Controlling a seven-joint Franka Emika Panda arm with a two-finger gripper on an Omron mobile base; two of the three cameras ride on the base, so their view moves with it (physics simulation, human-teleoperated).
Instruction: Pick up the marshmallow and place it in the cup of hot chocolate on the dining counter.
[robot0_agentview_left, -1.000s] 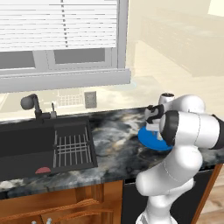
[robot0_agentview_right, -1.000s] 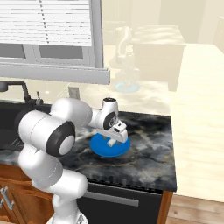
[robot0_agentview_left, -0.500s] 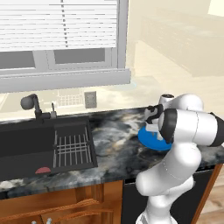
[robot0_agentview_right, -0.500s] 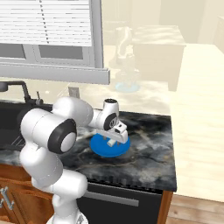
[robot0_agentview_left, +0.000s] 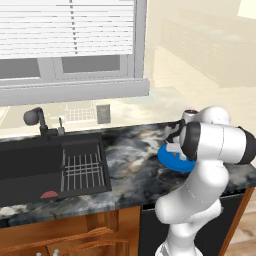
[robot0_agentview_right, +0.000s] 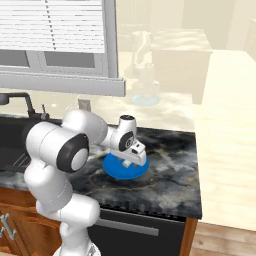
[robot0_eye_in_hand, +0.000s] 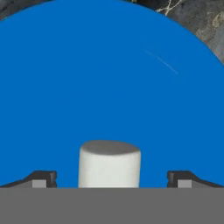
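Note:
The marshmallow (robot0_eye_in_hand: 109, 164), a stubby white cylinder, lies on its side on a blue round plate (robot0_eye_in_hand: 109, 70) in the hand view. My gripper (robot0_eye_in_hand: 111, 177) is open, and the marshmallow sits between its two dark fingertips (robot0_eye_in_hand: 41, 178) with a gap on each side. From the base views, the gripper (robot0_agentview_right: 131, 159) points down, low over the blue plate (robot0_agentview_right: 117, 170) on the dark marbled counter (robot0_agentview_right: 170, 160) next to the sink. The marshmallow shows there as a small white block. The blue plate (robot0_agentview_left: 170, 161) peeks out beside the arm. The cup of hot chocolate and the dining counter are out of view.
A black sink (robot0_agentview_left: 30, 165) with a wire rack (robot0_agentview_left: 82, 170) and a dark faucet (robot0_agentview_left: 35, 120) lies to the left of the plate. The counter's right edge (robot0_agentview_right: 197, 175) is close to the plate. A window with blinds (robot0_agentview_left: 65, 30) backs the counter.

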